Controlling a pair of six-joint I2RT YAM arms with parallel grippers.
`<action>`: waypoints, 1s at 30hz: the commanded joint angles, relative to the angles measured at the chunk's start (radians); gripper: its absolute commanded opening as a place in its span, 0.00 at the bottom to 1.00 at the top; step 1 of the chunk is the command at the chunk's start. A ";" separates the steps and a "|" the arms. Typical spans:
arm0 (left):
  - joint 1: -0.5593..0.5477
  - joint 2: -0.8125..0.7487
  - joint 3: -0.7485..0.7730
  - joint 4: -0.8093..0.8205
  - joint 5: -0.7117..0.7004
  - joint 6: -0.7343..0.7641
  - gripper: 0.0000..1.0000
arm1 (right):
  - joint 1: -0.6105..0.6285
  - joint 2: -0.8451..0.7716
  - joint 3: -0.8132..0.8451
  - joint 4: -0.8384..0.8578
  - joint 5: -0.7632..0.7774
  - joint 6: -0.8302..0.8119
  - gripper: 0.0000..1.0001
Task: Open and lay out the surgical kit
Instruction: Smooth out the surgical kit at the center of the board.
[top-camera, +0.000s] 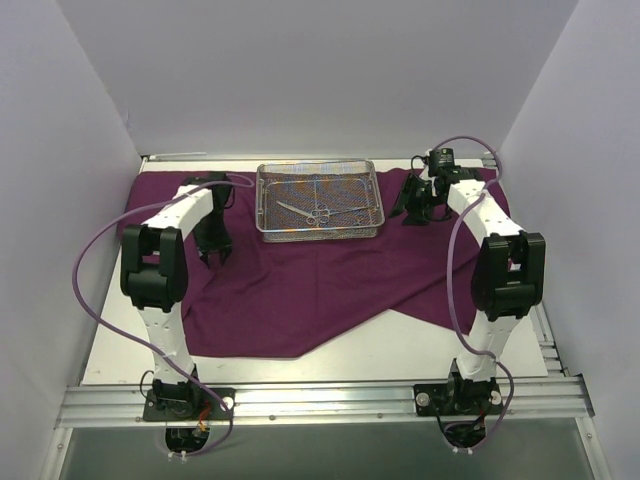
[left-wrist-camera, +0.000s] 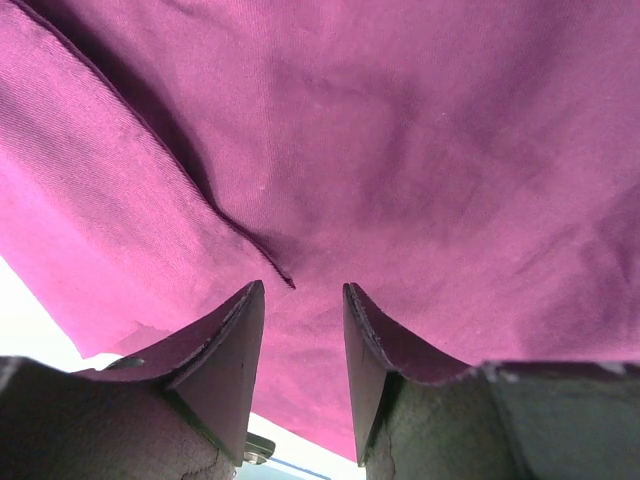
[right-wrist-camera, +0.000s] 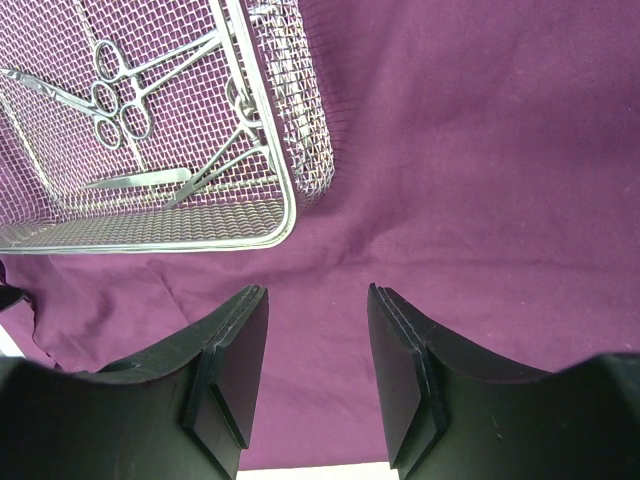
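The surgical kit (top-camera: 318, 222) lies open on the far half of the table (top-camera: 430, 350).

The left gripper (left-wrist-camera: 300, 290) points down at the cloth. Its two dark fingers (left-wrist-camera: 235, 335) stand a narrow gap apart with nothing between them, and a crease in the fabric ends just ahead of their tips. All around them is the dark purple cloth wrap (left-wrist-camera: 420, 150), and a strip of pale table shows at its edge on the left. From above, this gripper (top-camera: 213, 250) stands on the cloth just left of the tray.

The right gripper (right-wrist-camera: 317, 292) is open about as wide and holds nothing, with only bare cloth (right-wrist-camera: 480, 150) between and beyond its fingers (right-wrist-camera: 235, 360). Ahead and to its left is a corner of the silver wire-mesh tray (right-wrist-camera: 292, 205). Inside the tray lie the instruments (right-wrist-camera: 118, 95) with their ring handles clustered together and their thin shafts fanning out at angles to the tray's sides. In the overhead view this gripper (top-camera: 415, 205) sits just right of the tray.

The tray (top-camera: 320, 236) rests on the cloth near the back wall, its long axis running left to right along the far edge. One instrument (top-camera: 303, 211) lies diagonally in it, with its tip toward the far left and its rings toward the middle. The cloth wrap (top-camera: 300, 300) is spread flat, with one corner pointing toward the arm bases.
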 joint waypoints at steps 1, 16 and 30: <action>-0.002 0.011 -0.018 -0.008 -0.026 0.004 0.46 | -0.003 -0.035 -0.010 0.000 -0.019 -0.014 0.45; 0.012 0.020 -0.079 0.016 -0.025 -0.005 0.30 | -0.003 -0.024 -0.008 0.005 -0.034 -0.017 0.45; 0.044 -0.072 -0.049 -0.062 -0.072 -0.034 0.02 | 0.000 -0.001 -0.004 0.004 -0.057 -0.013 0.45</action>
